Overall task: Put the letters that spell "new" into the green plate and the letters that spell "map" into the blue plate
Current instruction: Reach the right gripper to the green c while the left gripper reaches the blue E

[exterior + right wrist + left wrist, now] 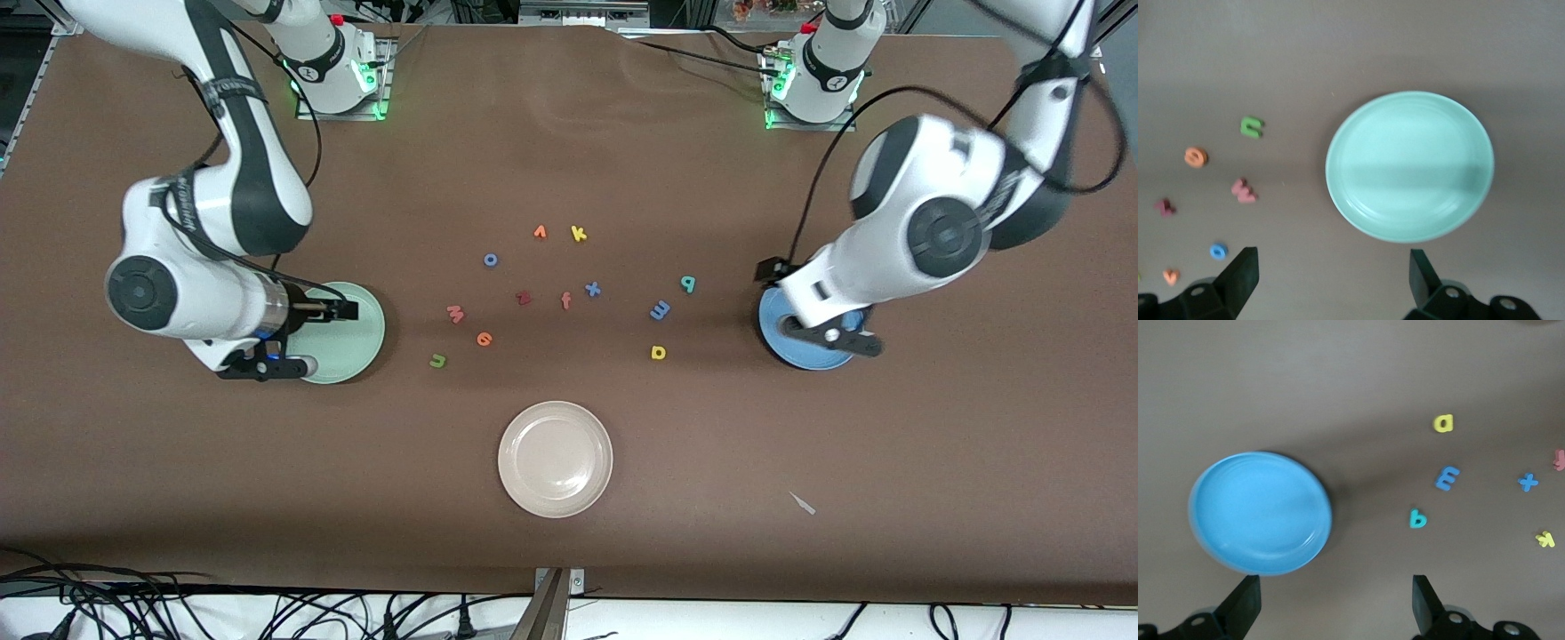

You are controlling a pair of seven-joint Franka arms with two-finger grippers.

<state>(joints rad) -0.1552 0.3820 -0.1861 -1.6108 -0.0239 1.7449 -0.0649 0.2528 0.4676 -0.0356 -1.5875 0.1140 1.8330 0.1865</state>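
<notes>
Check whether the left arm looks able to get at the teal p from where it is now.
Probably yes. The left gripper hangs open over the blue plate, and the teal p lies flat on bare table toward the middle, apart from the blue m, with nothing between them.

Cream-white plate (555, 459), yellow k (579, 234), blue x (593, 289), blue o (490, 260), salmon f (565, 301)
</notes>
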